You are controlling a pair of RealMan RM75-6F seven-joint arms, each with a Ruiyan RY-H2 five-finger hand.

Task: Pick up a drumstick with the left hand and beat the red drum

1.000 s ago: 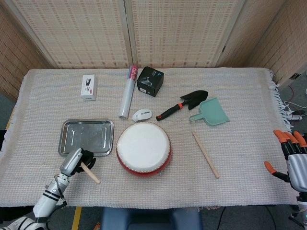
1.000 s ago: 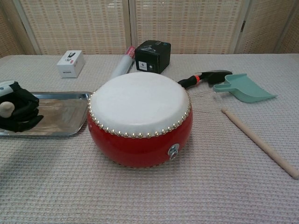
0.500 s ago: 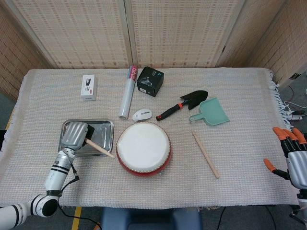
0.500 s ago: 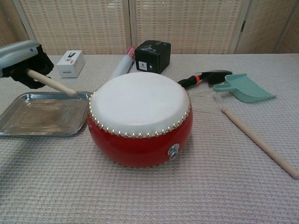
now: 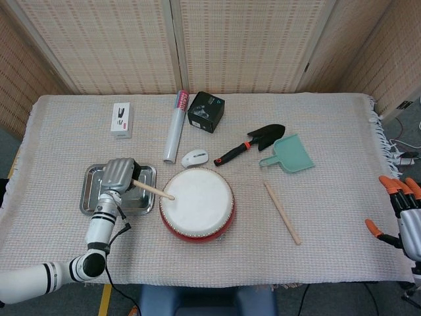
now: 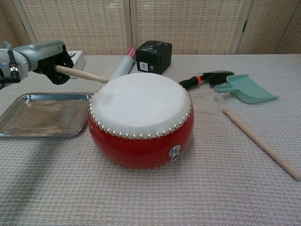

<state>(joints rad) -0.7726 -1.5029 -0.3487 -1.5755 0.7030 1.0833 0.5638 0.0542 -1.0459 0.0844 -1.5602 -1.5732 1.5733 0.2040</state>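
L hand (image 5: 120,175) has moved forward & right since 0.5 s ago, now over the tray (image 5: 94,199); it grips the stick (image 5: 152,190), whose tip has gone from short of the drum (image 5: 197,203) to over its left rim. R hand (image 5: 406,220), fingers spread, holds nothing, at the table's right edge. Spare stick (image 5: 282,212) lies right of drum, well apart, open cloth around it.
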